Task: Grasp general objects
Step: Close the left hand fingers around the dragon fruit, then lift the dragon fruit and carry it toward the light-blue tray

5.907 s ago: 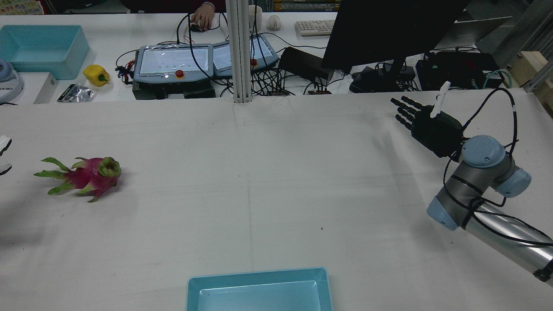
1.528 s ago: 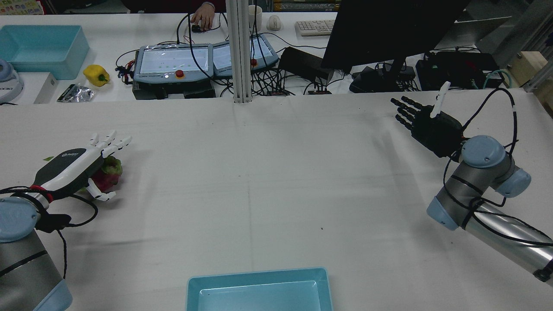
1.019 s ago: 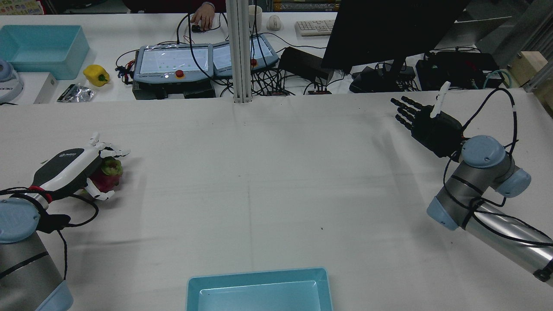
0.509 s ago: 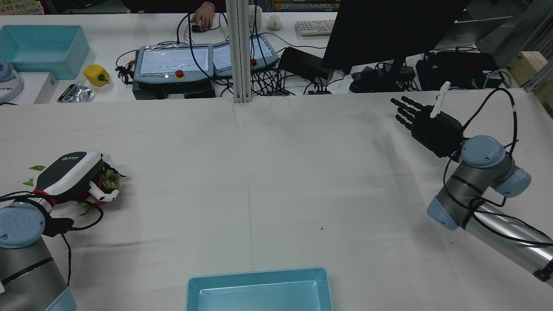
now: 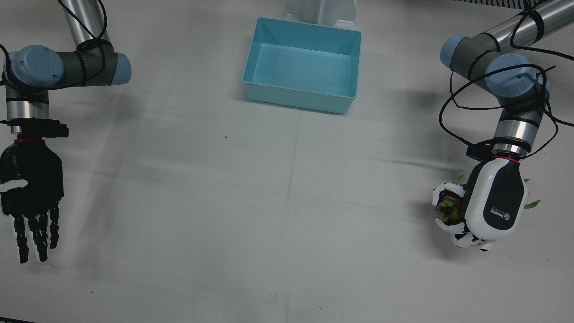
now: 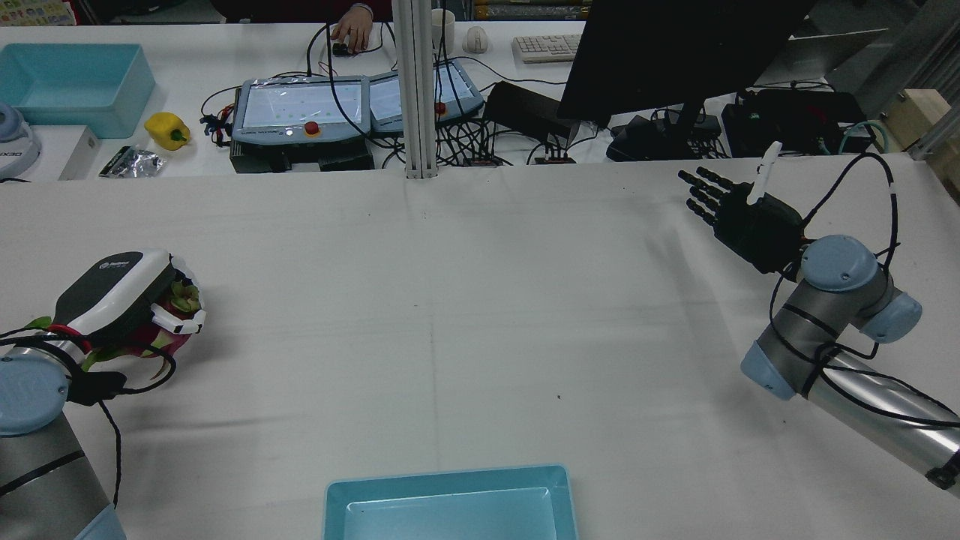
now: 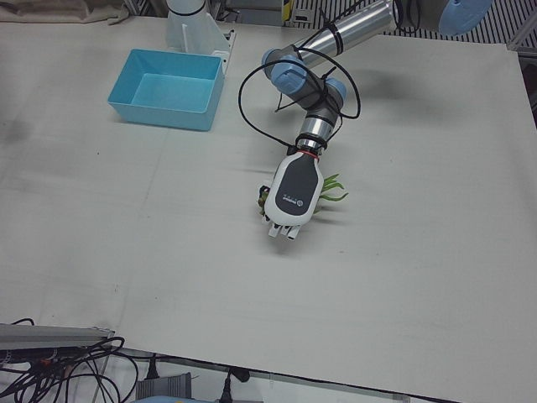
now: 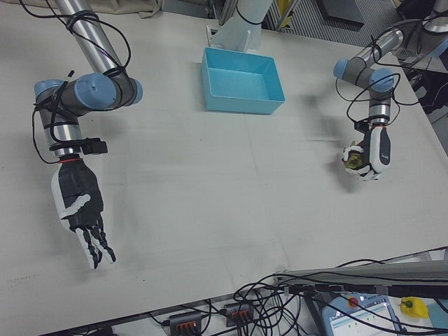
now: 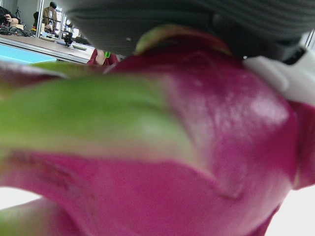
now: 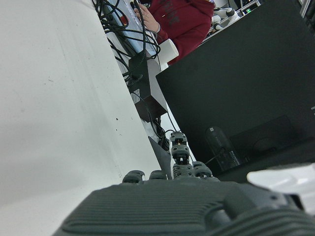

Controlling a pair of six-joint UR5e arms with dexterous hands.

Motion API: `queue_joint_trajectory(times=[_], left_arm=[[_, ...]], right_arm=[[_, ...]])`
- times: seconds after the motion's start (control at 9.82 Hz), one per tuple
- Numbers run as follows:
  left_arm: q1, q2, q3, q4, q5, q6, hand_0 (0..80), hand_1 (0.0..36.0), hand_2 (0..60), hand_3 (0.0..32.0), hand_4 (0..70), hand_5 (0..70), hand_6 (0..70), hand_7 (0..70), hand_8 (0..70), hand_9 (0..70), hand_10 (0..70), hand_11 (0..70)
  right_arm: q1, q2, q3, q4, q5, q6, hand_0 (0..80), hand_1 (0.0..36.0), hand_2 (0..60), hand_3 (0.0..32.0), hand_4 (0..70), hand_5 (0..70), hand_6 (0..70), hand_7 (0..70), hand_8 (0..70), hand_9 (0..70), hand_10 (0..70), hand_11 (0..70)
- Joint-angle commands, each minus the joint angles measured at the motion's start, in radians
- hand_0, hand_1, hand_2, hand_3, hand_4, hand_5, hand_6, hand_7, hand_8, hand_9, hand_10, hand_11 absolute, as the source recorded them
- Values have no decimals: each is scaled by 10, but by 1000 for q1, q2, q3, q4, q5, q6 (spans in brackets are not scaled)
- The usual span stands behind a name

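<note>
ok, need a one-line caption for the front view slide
Left robot hand closed on dragon fruit; right robot hand open.

blue bin [image 5: 301, 103] nr table edge; yellow pepper [image 6: 166, 129]; monitor [image 6: 675, 52]

Robotics lab, white-covered tabletop [image 6: 480, 300], teach pendants [image 6: 300, 109] and tangled cables [image 6: 480, 142] beyond it, dark monitor [image 6: 675, 52], keyboard [image 6: 544, 46], seated operator [image 10: 177, 19].

**Fruit on the left, bin at the robot's edge**

On the table [image 6: 480, 300], the dragon fruit [image 5: 447, 210] lies to the robot's left, grasped in the left robot hand [image 5: 492, 205]. The bin [image 5: 302, 65] sits mid-table at the robot's edge. The right robot hand [image 5: 30, 188] hangs near the right edge.
</note>
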Motion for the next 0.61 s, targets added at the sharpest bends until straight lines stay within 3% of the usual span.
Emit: queue_joint_trajectory(times=[0.0, 0.2, 0.41, 0.51], left_arm=[[2, 6, -72, 4, -9, -1, 347, 0, 600, 0, 700, 700, 700, 700, 700, 700, 700, 700], [48, 6, -142, -2, -3, -1, 347, 0, 515, 0, 700, 700, 700, 700, 700, 700, 700, 700], [88, 7, -215, -23, 26, -4, 379, 0, 336, 0, 700, 700, 700, 700, 700, 700, 700, 700], [100, 7, -230, -43, 59, -4, 383, 0, 368, 0, 700, 700, 700, 700, 700, 700, 700, 700]], right_arm=[[0, 0, 0, 0, 0, 0, 0, 0, 0, 0, 0, 0, 0, 0, 0, 0, 0, 0], [0, 0, 0, 0, 0, 0, 0, 0, 0, 0, 0, 0, 0, 0, 0, 0, 0, 0], [0, 0, 0, 0, 0, 0, 0, 0, 0, 0, 0, 0, 0, 0, 0, 0, 0, 0], [0, 0, 0, 0, 0, 0, 0, 0, 0, 0, 0, 0, 0, 0, 0, 0, 0, 0]])
